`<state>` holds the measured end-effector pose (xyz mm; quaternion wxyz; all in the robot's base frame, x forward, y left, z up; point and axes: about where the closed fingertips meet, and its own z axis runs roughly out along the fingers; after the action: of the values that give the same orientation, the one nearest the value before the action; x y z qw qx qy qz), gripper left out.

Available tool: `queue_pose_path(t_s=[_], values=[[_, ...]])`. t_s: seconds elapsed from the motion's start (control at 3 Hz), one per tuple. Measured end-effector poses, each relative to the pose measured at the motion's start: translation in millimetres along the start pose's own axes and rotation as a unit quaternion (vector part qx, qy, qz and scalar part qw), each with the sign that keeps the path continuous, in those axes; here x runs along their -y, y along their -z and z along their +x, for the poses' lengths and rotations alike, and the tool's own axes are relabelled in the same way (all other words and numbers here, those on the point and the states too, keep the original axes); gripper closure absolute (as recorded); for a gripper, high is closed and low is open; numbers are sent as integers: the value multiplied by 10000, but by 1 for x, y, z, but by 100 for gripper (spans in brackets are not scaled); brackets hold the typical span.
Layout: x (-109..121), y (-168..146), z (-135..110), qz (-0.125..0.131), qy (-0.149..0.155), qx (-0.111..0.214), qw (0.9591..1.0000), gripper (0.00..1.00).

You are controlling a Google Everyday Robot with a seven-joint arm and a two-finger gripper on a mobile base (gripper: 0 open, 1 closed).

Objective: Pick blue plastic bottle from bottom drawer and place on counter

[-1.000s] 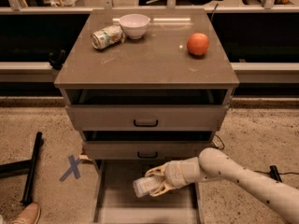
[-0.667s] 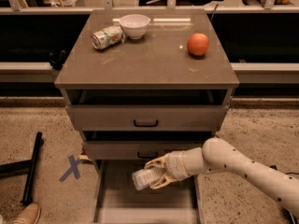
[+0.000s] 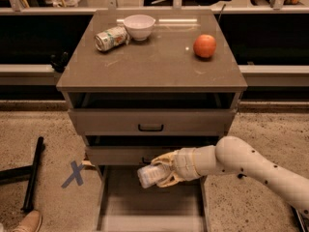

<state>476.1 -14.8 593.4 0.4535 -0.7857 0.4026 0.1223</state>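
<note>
One pincer (image 3: pixel 160 174) has raised the blue plastic bottle (image 3: pixel 147 175) above bottom drawer (image 3: pixel 149 212).

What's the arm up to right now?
The gripper is shut on the blue plastic bottle, holding it sideways just above the open bottom drawer, in front of the middle drawer. The bottle is not yet on the counter, where a can, a white bowl and an orange sit.
</note>
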Motion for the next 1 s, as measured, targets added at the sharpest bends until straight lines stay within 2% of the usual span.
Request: queue_pose_path(t_s=[0.33,0.67,1.0], values=[[19,23,-5,241,-28,237,9994,100],[76,111,-30,824,112,475,9954,100],[116,173,-50,1129,163,516,9921,100]])
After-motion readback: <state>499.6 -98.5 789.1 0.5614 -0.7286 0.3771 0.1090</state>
